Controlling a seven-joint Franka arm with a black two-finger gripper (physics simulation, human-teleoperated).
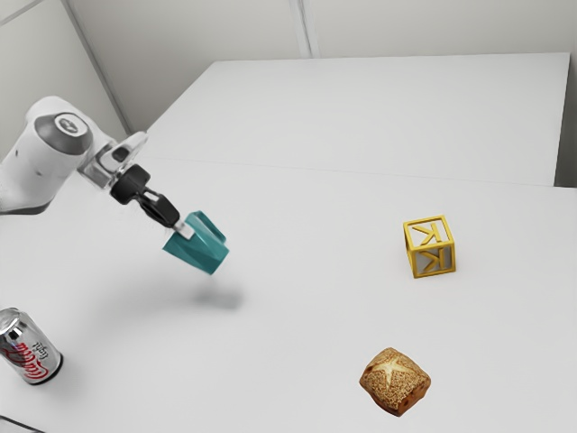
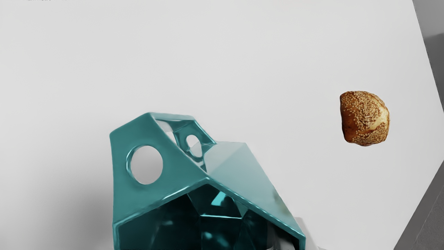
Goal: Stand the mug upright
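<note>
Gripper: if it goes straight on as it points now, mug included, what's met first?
Most likely the table: the mug, held ahead of the gripper, would touch down first. How far off is unclear.

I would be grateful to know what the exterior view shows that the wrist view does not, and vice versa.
Exterior view: the arm, the can and the yellow K on the block.
Wrist view: the dark inside of the mug and round holes in its handle.
Both: mug, seeded bun, white table.

Pale walls [image 1: 189, 32] stand behind a white table [image 1: 306, 216].
</note>
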